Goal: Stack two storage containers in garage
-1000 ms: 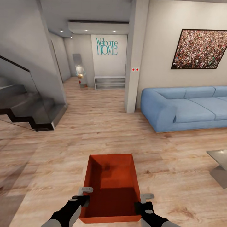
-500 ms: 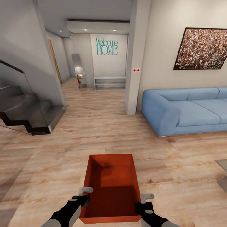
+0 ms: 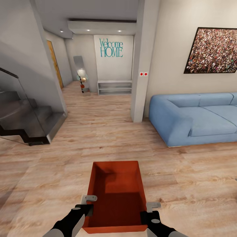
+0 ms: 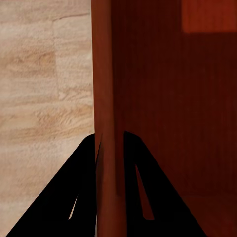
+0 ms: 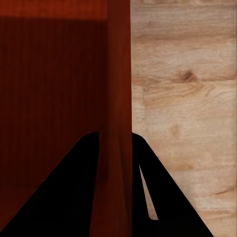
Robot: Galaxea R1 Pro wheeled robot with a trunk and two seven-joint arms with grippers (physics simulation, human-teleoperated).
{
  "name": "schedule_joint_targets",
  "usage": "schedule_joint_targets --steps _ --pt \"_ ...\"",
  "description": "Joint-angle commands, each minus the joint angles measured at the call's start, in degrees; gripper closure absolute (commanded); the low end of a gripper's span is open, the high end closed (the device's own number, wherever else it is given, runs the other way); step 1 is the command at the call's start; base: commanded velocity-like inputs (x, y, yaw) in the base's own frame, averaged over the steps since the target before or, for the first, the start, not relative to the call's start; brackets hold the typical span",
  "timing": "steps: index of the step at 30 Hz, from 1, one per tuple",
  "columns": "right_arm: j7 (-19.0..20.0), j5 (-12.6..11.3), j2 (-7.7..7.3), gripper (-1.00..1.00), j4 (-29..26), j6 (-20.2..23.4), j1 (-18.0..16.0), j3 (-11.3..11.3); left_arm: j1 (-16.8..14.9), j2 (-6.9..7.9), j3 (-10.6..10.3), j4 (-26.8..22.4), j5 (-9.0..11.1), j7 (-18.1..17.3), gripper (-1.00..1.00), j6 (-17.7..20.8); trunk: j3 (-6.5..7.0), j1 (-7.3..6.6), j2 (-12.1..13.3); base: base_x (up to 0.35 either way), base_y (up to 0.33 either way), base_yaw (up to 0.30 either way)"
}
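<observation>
- Head view: the storage container [image 3: 117,194] hangs in front of me above the wood-plank floor [image 3: 49,171] of the living room, long axis pointing away toward the hallway.
- My left gripper [image 3: 86,206] pinches its left wall, my right gripper [image 3: 148,212] its right wall, one finger either side.
- Both arms reach forward, low, evenly spaced.

"Welcome HOME" teal lettering [image 3: 111,48] on far wall [image 3: 113,70].
</observation>
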Motion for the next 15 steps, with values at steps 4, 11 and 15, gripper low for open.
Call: schedule_joint_targets --steps 4,11,15 --pt "-0.5 -0.1 -1.16 1.00 0.1 -1.5 -0.1 -0.1 0.0 0.07 0.2 0.0 0.1 0.5 1.00 0.4 -0.05 0.03 0.0 0.324 0.000 0.000" --pt "-0.5 -0.2 -1.14 1.00 0.1 -1.5 0.0 -0.1 0.0 0.08 0.2 0.0 0.1 0.5 1.00 0.4 -0.05 0.03 0.0 0.324 0.000 0.000" --pt "-0.5 -0.2 -1.14 1.00 0.1 -1.5 -0.1 -0.1 0.0 0.08 0.2 0.0 0.1 0.5 1.00 0.4 -0.05 0.03 0.0 0.324 0.000 0.000"
